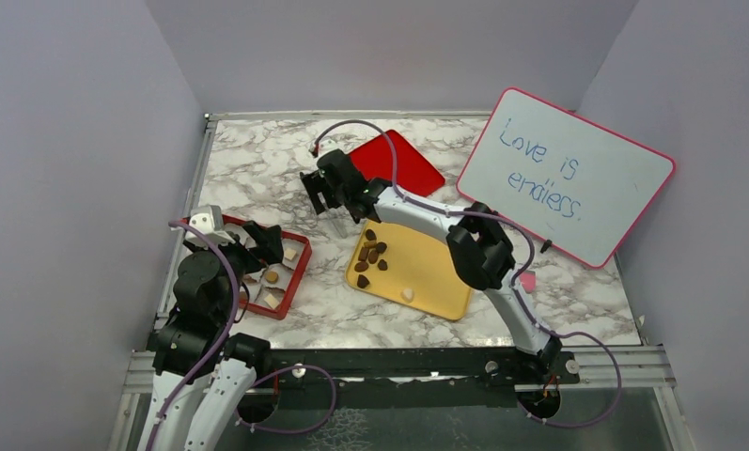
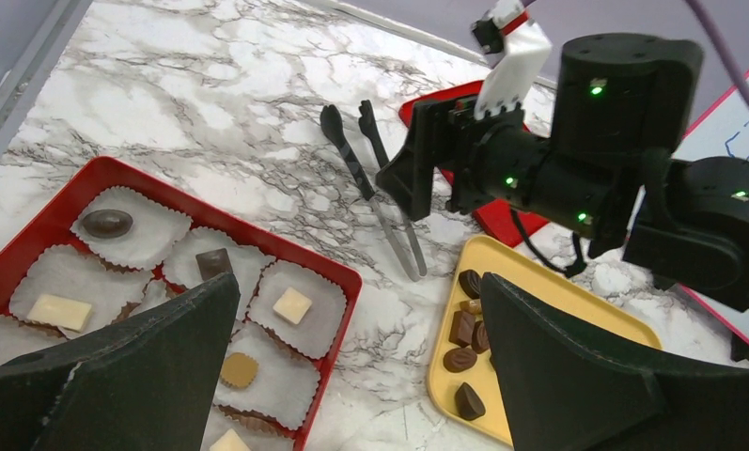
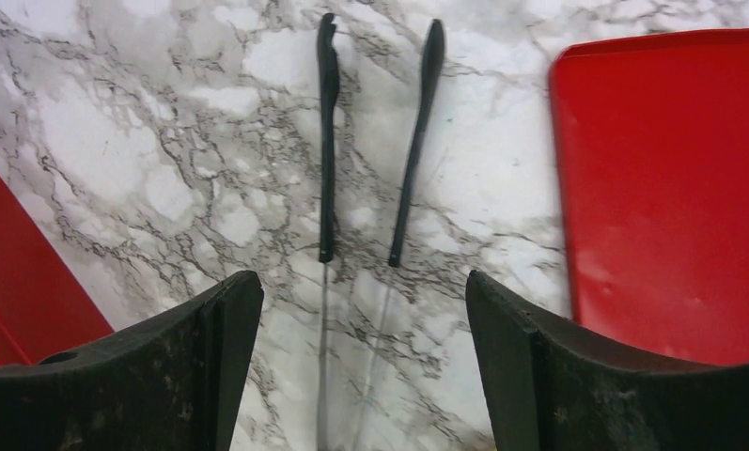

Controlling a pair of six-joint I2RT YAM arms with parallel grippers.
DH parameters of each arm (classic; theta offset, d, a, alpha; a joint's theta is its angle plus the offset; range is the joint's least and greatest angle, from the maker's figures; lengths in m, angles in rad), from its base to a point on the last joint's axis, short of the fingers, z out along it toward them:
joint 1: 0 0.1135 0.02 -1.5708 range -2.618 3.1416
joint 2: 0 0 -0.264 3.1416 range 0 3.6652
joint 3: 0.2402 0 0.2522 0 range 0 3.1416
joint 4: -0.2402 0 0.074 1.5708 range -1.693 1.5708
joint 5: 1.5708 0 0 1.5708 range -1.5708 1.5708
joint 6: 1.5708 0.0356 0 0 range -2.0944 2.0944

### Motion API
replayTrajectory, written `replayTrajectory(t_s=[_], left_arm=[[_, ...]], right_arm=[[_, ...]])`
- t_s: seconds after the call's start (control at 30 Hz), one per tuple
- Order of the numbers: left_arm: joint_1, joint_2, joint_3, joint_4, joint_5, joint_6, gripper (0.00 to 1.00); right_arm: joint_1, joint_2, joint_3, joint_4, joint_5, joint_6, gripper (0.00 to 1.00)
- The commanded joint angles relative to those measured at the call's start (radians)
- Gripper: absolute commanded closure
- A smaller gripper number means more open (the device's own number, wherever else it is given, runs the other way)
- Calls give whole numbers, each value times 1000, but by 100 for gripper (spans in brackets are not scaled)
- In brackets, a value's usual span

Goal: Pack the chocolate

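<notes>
Several dark brown chocolates [image 1: 372, 254] [image 2: 461, 329] lie along the left side of a yellow tray [image 1: 427, 268] [image 2: 558, 291], and one cream piece [image 1: 407, 293] sits near its front. In the red box [image 1: 298, 272] [image 2: 347, 274], paper cups hold a dark oval [image 2: 106, 223], a dark square [image 2: 212, 263], a white square [image 2: 292, 304] and a tan round [image 2: 240, 369]. My left gripper [image 1: 265, 246] [image 2: 359, 282] hangs open and empty over the box. My right gripper [image 1: 319, 199] [image 3: 363, 282] is open above black-handled tongs [image 1: 336, 225] [image 2: 370, 178] [image 3: 370, 141], which lie flat on the marble.
A red lid [image 1: 396, 162] [image 3: 671, 188] lies behind the tray, just right of the tongs. A pink-framed whiteboard [image 1: 566, 176] leans at the back right, with a small pink object [image 1: 528, 280] by the right arm. Grey walls enclose the table.
</notes>
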Motion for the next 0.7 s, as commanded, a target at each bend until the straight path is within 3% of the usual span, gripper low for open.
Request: replayTrajectory(t_s=[0.0, 0.13, 0.4, 0.67], left_arm=[[-4, 7, -8, 17, -12, -4, 1], [-4, 8, -10, 18, -13, -5, 1], [-4, 21, -13, 19, -11, -5, 1], [-3, 18, -13, 19, -12, -6, 1]], right_arm=[[-32, -97, -54, -46, -7, -71, 14], [-61, -143, -136, -38, 4, -122, 15], [-139, -167, -235, -6, 10, -157, 43], [-174, -125, -218, -5, -4, -197, 60]])
